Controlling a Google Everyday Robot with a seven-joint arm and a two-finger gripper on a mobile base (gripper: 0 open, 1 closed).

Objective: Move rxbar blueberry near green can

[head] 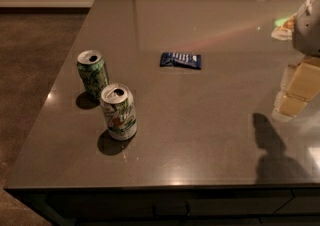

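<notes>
The rxbar blueberry point(180, 60) is a small flat dark blue wrapper lying on the dark table top point(200, 135), a little behind the middle. The green can point(93, 73) stands upright at the left, with a mottled green body and an opened silver top. My gripper point(291, 96) hangs at the right edge of the view, above the table's right side. It is well to the right of the bar and holds nothing that I can see. Its shadow falls on the table in front of it.
A whitish can point(119, 112) with a green and red logo stands upright just in front and to the right of the green can. The table's left edge drops to a brown carpeted floor point(30, 65), and dark drawers are below its front edge. A wall runs behind.
</notes>
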